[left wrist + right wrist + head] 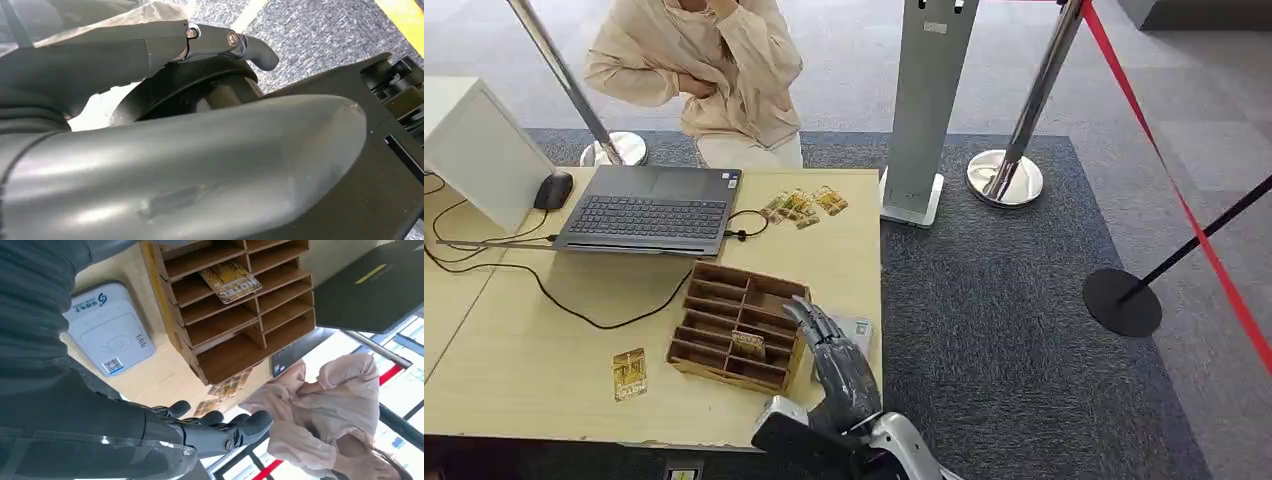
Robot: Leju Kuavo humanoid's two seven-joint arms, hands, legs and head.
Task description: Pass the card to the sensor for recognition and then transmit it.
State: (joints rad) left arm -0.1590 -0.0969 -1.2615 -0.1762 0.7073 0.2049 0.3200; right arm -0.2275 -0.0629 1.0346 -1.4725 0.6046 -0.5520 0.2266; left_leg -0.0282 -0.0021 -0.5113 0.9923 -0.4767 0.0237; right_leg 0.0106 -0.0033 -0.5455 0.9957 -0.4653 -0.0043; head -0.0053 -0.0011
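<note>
Head view shows the right hand [839,365] empty, fingers [235,427] extended, above the sensor [107,330] beside the organizer [739,325].

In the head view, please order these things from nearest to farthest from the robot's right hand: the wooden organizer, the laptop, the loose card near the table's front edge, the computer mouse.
Measured from the right hand:
1. Wooden organizer, directly beside the hand, on its left.
2. Loose card, further left, near the table's front edge.
3. Laptop, at the table's back, before the seated person.
4. Computer mouse, left of the laptop, farthest.
</note>
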